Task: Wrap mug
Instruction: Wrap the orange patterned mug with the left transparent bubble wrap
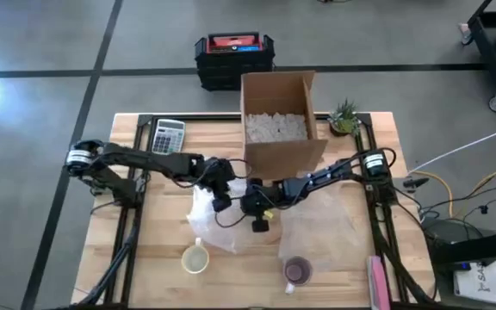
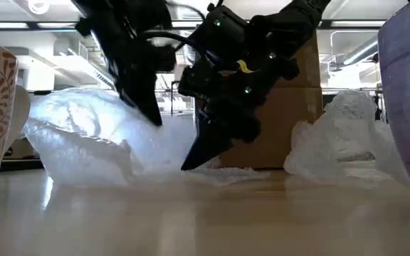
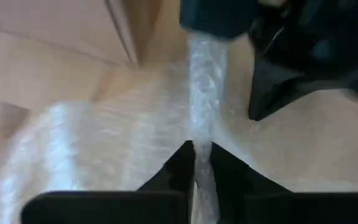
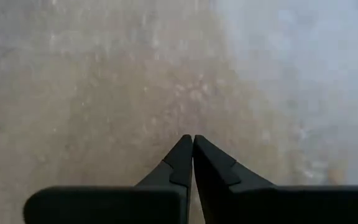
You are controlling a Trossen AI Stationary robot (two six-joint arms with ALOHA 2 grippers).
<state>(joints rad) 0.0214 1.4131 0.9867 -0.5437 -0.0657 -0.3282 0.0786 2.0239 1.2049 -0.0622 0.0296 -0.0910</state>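
A sheet of bubble wrap (image 1: 207, 226) lies on the wooden table (image 1: 158, 258) left of centre, bulging up at its left (image 2: 84, 139). My left gripper (image 1: 223, 203) is shut on a raised ridge of the sheet. My right gripper (image 1: 257, 222) stands just to its right, shut, its tips (image 2: 188, 166) down at the sheet. A cream mug with an orange pattern (image 1: 195, 258) stands upright near the front edge, apart from the wrap. A purple mug (image 1: 297, 272) stands upright to its right. Both mugs are untouched. My left gripper pinches a narrow raised fold of the bubble wrap (image 3: 202, 127) between its two fingers (image 3: 178, 167). The fold runs on along the fingers' line, away from them. The fingers slant down from above (image 2: 151, 114), and the pinched part is lifted off the table. My right gripper points steeply down with shut fingers (image 4: 185, 155) and its tips meet the wrap lying on the table (image 2: 198, 169), beside the fold. Whether a layer sits between the fingers, I cannot tell.
A second crumpled sheet of bubble wrap (image 1: 321, 220) lies right of centre. An open cardboard box (image 1: 280, 120) with white filling stands at the back, with a calculator (image 1: 168, 136) to its left and a small plant (image 1: 344, 116) to its right. A pink object (image 1: 377, 280) lies front right.
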